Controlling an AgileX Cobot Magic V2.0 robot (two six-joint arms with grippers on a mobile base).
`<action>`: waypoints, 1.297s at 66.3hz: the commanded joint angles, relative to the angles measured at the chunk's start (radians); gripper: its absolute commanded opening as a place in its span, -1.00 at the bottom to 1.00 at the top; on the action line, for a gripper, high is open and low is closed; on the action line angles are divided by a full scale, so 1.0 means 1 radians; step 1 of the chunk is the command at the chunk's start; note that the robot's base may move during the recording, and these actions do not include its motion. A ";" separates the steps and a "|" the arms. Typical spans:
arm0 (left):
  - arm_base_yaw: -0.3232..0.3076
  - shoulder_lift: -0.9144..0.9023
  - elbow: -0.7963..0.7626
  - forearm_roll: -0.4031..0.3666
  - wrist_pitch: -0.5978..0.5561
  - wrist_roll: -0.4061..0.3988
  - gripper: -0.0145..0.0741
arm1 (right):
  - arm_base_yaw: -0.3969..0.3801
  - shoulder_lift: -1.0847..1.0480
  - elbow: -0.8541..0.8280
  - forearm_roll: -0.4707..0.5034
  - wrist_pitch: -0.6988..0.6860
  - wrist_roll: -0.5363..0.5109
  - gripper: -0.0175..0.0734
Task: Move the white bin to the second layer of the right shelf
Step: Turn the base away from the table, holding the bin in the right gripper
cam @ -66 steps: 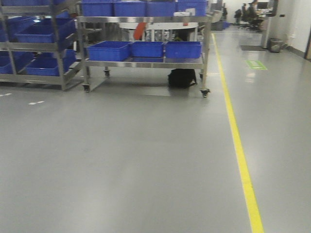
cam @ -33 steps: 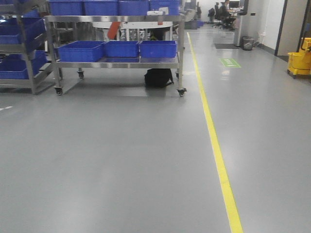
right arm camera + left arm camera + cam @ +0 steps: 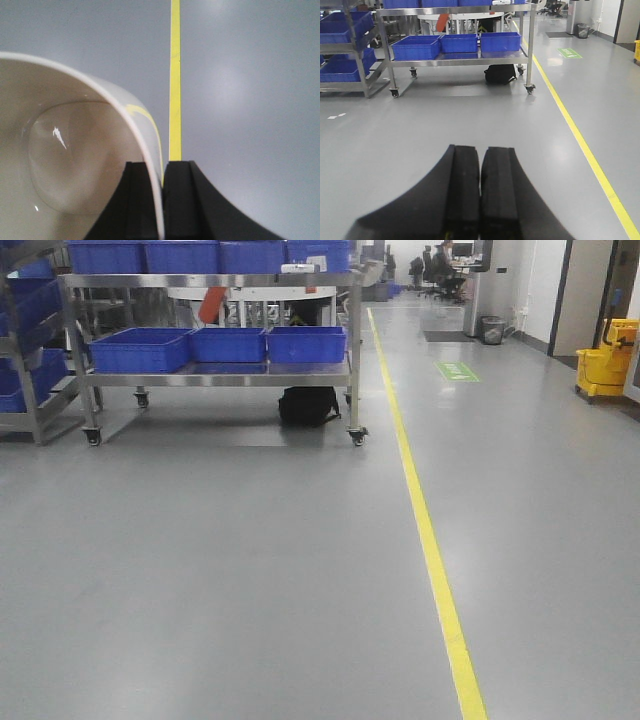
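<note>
Right wrist-mounted | right tool (image 3: 162,172) clenched on white bin (image 3: 75,150) wall, bin to its left | left tool (image 3: 480,155) clenched, empty

The bin (image 3: 75,150) is cut off by the left and bottom edges, its outer wall largely hidden. The left hand (image 3: 481,150) and right hand (image 3: 163,167) are cropped at the bottom edge. A rack (image 3: 34,390) is cut by the left edge; a distant person (image 3: 441,258) is too small to be made out.
</note>
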 commanded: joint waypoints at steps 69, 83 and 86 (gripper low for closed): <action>-0.004 -0.016 0.037 0.000 -0.086 -0.003 -0.48 | -0.006 0.002 -0.031 -0.005 -0.086 -0.005 -0.51; -0.004 -0.016 0.037 0.000 -0.086 -0.003 -0.48 | -0.006 0.002 -0.031 -0.005 -0.086 -0.005 -0.51; -0.004 -0.016 0.037 0.000 -0.086 -0.003 -0.48 | -0.006 0.002 -0.031 -0.005 -0.085 -0.005 -0.51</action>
